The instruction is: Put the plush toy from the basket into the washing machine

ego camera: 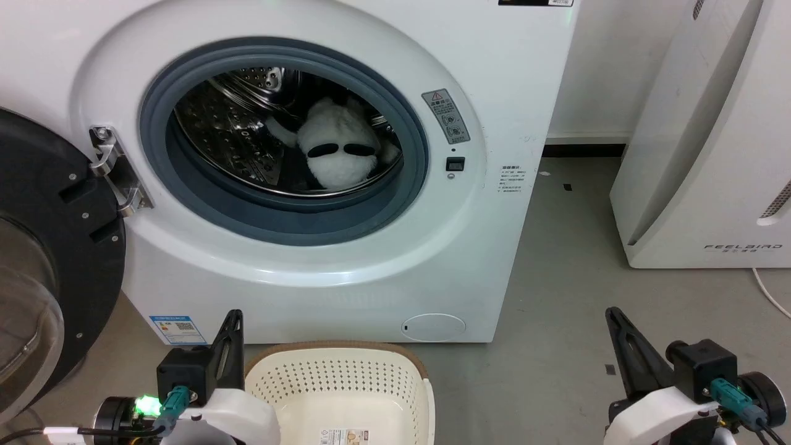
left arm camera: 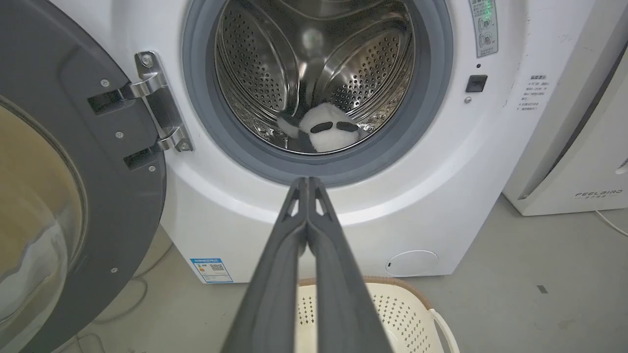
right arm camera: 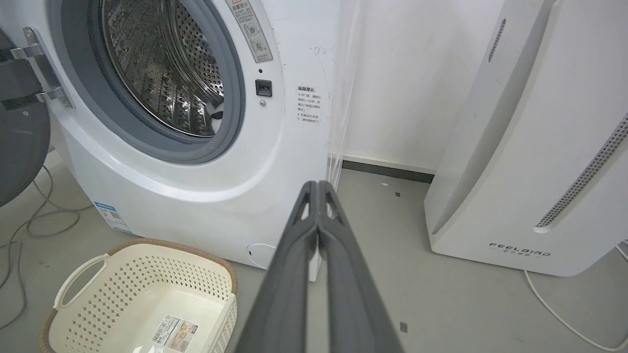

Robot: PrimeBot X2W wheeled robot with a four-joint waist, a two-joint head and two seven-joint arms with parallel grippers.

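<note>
Sitting in the washer: the toy (ego camera: 337,151), low in the drum (ego camera: 247,123), behind the gasket (ego camera: 296,216); no part of it crosses the washer's (ego camera: 507,93) lip.
Toy axis: its white face with both black eye patches faces the opening, so I judge its length runs back into the washer, away from me.
Toy from claws: up and forward of both, inside the washer, well apart from either.
Left claw (ego camera: 232,321): fingers pressed together, gripping nothing; it sits below the washer's opening, aimed at the lower gasket in the left wrist view.
Right claw (ego camera: 615,321): fingers pressed together too, gripping nothing; it sits off the washer's front corner, on the side toward the slanted appliance (ego camera: 698,154).
Nearer arm: the left, I'd say; it lines up with the washer's opening and the right does not.
Basket (ego camera: 334,371): on the floor (ego camera: 556,278) just before the washer's base, holding only its paper label (ego camera: 346,436).
Door (ego camera: 37,247): wide open on the washer's hinge side, beside the left claw.
Count: one toy, one basket, one washer, one door, two claws, one appliance.
My read: the toy is placed; I see nothing left to carry, and any next reach need only mind the door.
</note>
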